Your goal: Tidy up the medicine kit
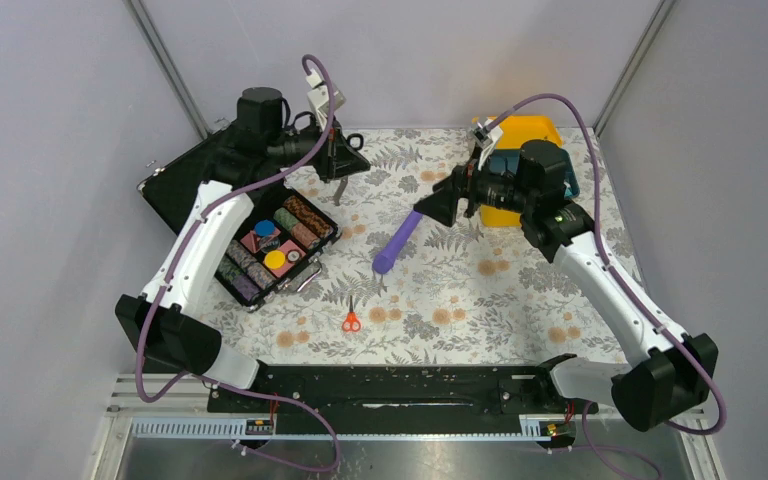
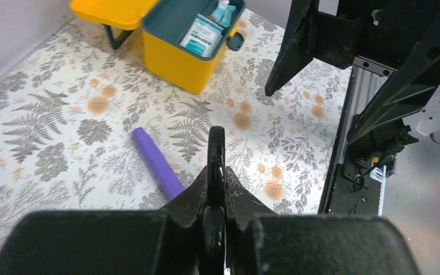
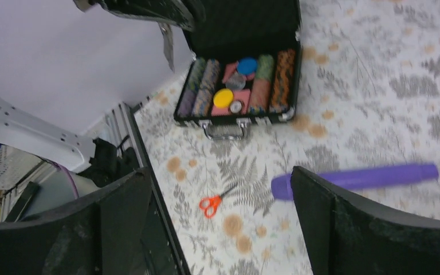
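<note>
The medicine kit, a boxy yellow plastic case with a dark teal rim, stands at the far right of the fern-printed tablecloth. Its opening faces up and its lid is thrown back toward the far wall. White and teal packets show inside. The right arm hides much of it from above, so I cannot settle its long axis.

The right gripper hangs just in front of the kit on its left side, fingers spread wide and holding nothing. Well below its tips lies a purple plastic cylinder, flat on the cloth. The cylinder's long axis runs diagonally from near-left to far-right, and its far end points at that gripper and at the kit beyond. In the right wrist view one end of it shows in the gap between the fingers. Neither gripper touches it.

The left gripper is pressed together, apparently holding a thin tool, and hovers by the open black hard case of colourful rolls, well apart from the kit. The right arm is clearly nearer both cylinder and kit. I judge the next move to be the right gripper taking the thin tool from the left gripper.
</note>
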